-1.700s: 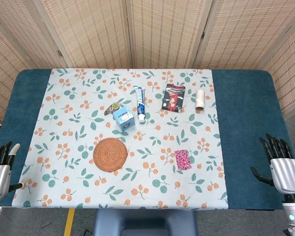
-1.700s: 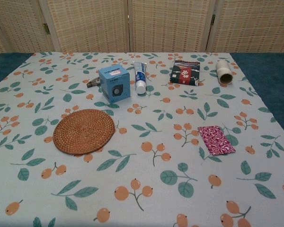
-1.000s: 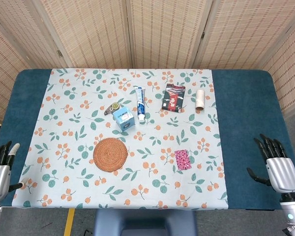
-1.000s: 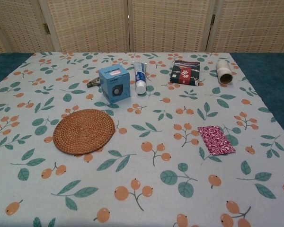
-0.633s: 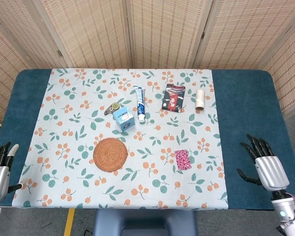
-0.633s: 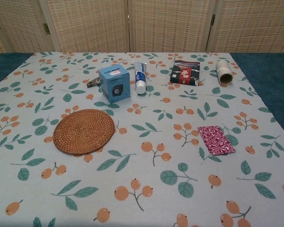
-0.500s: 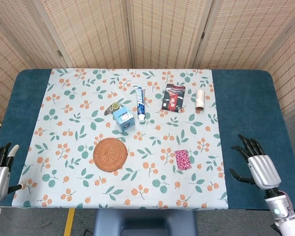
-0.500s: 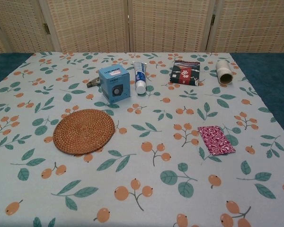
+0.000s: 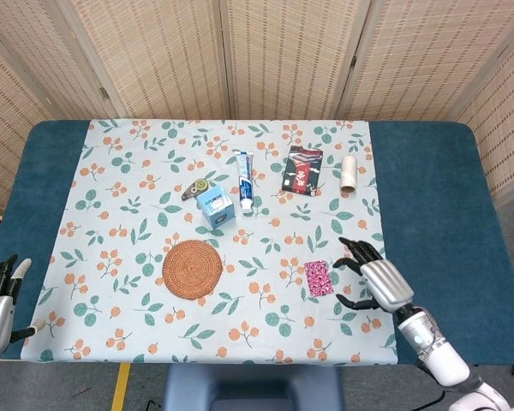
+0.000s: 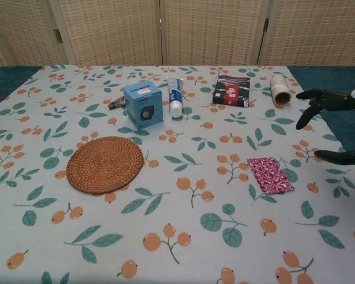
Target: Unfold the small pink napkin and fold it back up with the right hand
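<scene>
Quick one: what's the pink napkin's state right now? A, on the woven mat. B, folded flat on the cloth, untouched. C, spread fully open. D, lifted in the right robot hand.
B: the pink napkin lies folded, the right robot hand open beside it.

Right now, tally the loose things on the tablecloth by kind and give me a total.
Folded pink napkin: 1
Woven round coaster: 1
Small blue box: 1
Toothpaste tube: 1
Dark patterned packet: 1
Cardboard roll: 1
Small grey-green tool behind the box: 1
Total: 7
</scene>
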